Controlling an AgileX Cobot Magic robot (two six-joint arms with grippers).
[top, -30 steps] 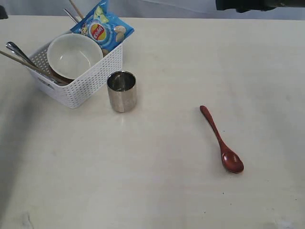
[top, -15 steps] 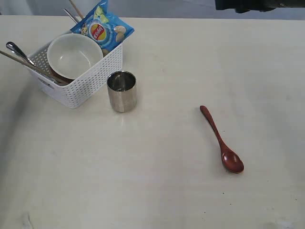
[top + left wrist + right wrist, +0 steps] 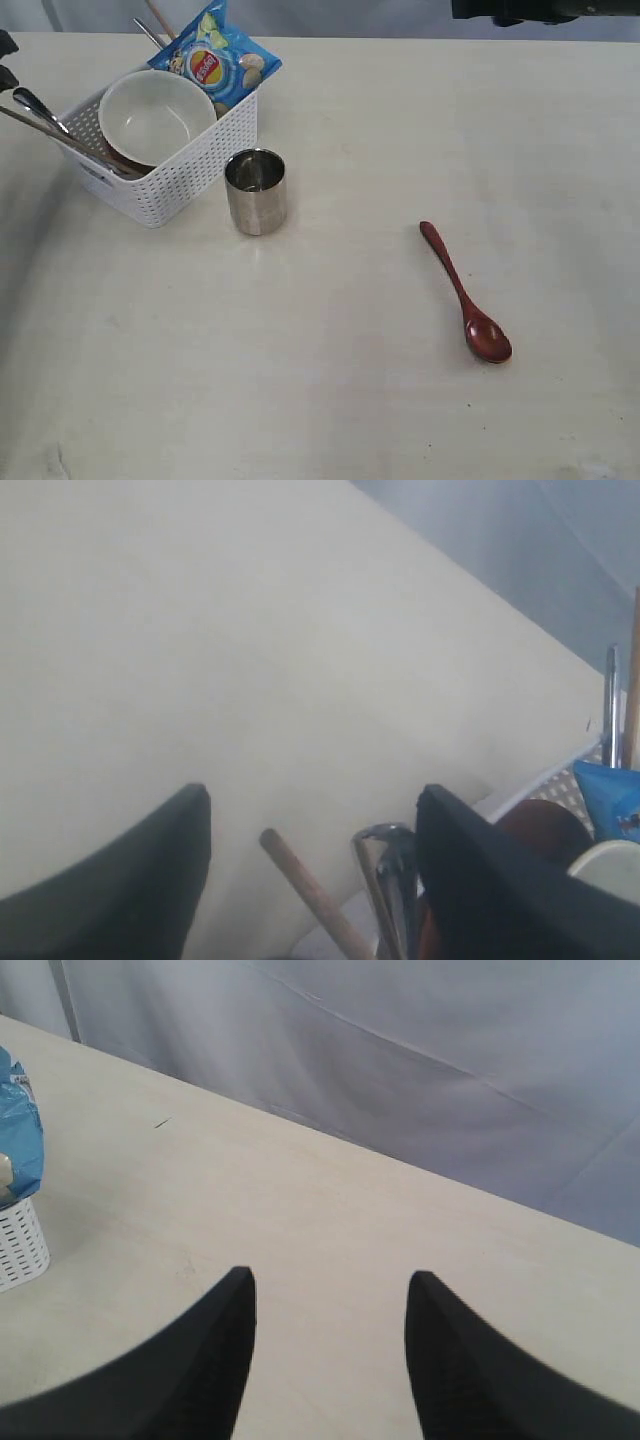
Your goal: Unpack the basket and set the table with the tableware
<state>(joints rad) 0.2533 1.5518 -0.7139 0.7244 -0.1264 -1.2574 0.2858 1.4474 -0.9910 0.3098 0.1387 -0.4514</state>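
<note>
The white basket (image 3: 190, 160) stands at the table's (image 3: 340, 380) far left. It holds the cream bowl (image 3: 155, 115), wooden chopsticks (image 3: 40, 128) and steel cutlery (image 3: 35, 105). The reddish-brown plate (image 3: 540, 825) shows under the bowl. A steel cup (image 3: 256, 190) stands on the table beside the basket. The dark red spoon (image 3: 467, 297) lies at the right. My left gripper (image 3: 315, 792) is open, with a chopstick end (image 3: 305, 885) and steel handles (image 3: 385, 880) between its fingers, untouched. The right gripper (image 3: 331, 1274) is open above bare tabletop.
A blue chip bag (image 3: 215, 55) leans in the basket's far corner. More utensil handles (image 3: 150, 25) stick up behind it. The right arm (image 3: 530, 10) hangs at the top edge of the exterior view. A grey cloth wall (image 3: 400, 1050) backs the table.
The left gripper's dark fingers have come into the exterior view at the left edge, beside the cutlery handles. The tableware and the right arm have not moved.
</note>
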